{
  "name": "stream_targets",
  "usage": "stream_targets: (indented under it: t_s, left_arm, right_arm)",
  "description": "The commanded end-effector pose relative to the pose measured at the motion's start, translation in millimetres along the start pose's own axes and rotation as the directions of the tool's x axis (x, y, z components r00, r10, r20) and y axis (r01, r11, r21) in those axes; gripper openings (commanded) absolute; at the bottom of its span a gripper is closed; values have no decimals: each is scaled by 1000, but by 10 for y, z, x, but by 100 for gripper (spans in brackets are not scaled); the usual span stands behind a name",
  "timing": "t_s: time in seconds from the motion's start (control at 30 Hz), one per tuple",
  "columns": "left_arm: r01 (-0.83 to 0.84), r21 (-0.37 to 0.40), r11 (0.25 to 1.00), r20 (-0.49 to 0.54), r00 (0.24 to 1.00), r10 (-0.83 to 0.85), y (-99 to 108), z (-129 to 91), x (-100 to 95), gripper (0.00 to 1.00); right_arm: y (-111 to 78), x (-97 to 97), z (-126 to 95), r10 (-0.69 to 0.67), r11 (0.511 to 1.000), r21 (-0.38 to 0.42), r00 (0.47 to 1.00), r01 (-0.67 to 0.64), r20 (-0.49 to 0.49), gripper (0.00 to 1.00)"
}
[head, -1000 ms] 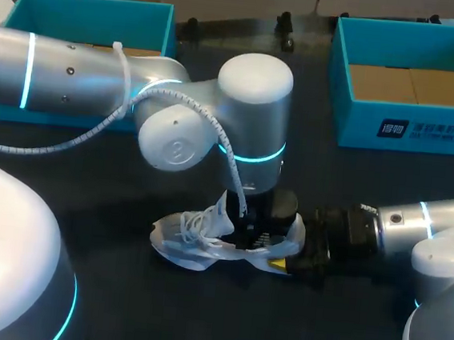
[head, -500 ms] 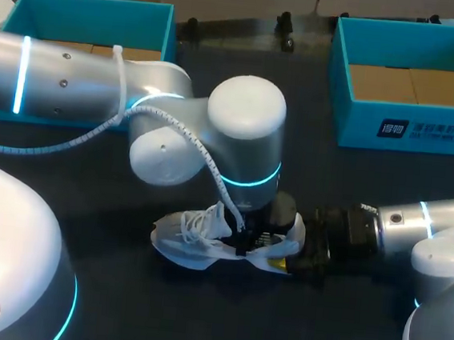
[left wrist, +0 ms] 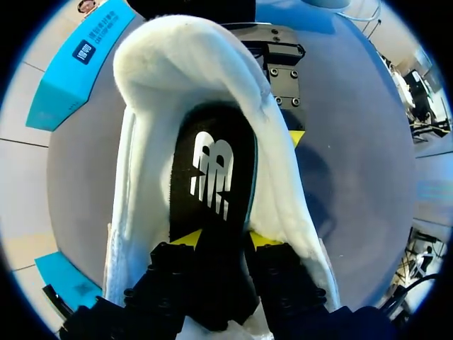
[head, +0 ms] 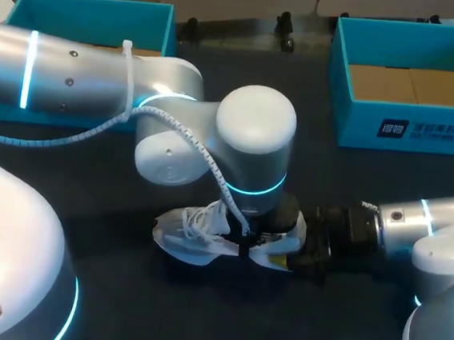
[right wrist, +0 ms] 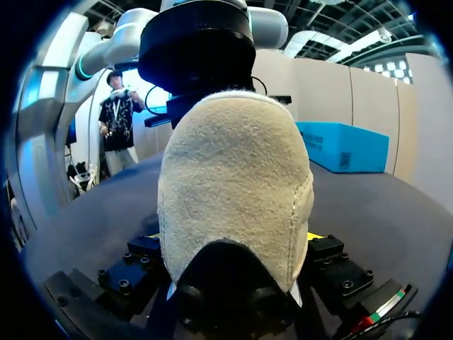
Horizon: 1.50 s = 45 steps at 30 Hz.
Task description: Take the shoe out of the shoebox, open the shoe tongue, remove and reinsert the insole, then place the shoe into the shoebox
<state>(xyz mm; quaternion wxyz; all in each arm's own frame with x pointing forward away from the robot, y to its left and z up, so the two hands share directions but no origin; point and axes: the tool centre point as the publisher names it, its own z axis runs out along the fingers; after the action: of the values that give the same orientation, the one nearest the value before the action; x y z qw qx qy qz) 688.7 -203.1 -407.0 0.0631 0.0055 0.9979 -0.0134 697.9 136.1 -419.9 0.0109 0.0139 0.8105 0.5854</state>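
- Between the left gripper's (left wrist: 226, 239) narrowed jaws sits the black insole (left wrist: 212, 163), pinched from both sides inside the white shoe (left wrist: 152, 92).
- At the heel, the right gripper (right wrist: 232, 236) clamps the shoe on the table (head: 197, 312); it should hold firm while the insole slides flat.
- Farther off, the teal shoebox (head: 424, 129) stands well apart.

Head view: left arm's silver wrist (head: 253, 152) is covering the heel half of the white lace-up shoe (head: 192, 235), and the left gripper (left wrist: 226, 239) is hiding under it. Right wrist view: shoe's suede heel is blocking most of the right gripper's finger pads, showing only as yellow slivers. The black insole (left wrist: 212, 131) is passing out of sight behind the left gripper's body.
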Motion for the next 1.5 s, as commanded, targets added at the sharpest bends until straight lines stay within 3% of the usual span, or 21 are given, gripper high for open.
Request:
stream_targets:
  t_s: [0.03, 0.7, 0.83, 0.9, 0.93, 0.97, 1.03, 1.27, 1.5]
  left_arm:
    - [-6, -18, 1000, 2, 1000, 6, -45, 164, -208, 38]
    - [-60, -83, 995, -74, 996, 54, 20, 111, -281, 42]
    - [-62, -80, 995, -45, 997, 58, 41, 152, -274, 42]
    - [-51, -66, 996, -17, 999, 50, 36, 210, -271, 37]
    - [-50, -65, 997, -17, 999, 49, 35, 230, -273, 30]
    - [-40, -66, 997, -4, 999, 40, 35, 248, -279, 15]
    - [-31, -75, 997, 3, 1000, 31, 31, 272, -306, 0]
    - [37, -60, 998, -8, 999, -37, 104, 150, -474, 0]
    - [62, -49, 997, -165, 984, -69, 163, 9, -563, 0]
  right_arm:
    - [32, 75, 31, 1, 1000, 5, 1000, -1, -4, 0]
    - [32, 75, 31, 1, 1000, 5, 1000, -1, -4, 0]
    - [32, 75, 31, 1, 1000, 5, 1000, -1, -4, 0]
    - [32, 75, 31, 1, 1000, 5, 1000, -1, -4, 0]
    - [32, 75, 31, 1, 1000, 5, 1000, -1, -4, 0]
    - [32, 75, 31, 1, 1000, 5, 1000, -1, -4, 0]
    - [32, 75, 31, 1, 1000, 5, 1000, -1, -4, 0]
    - [32, 75, 31, 1, 1000, 5, 1000, -1, -4, 0]
    - [32, 75, 31, 1, 1000, 5, 1000, -1, -4, 0]
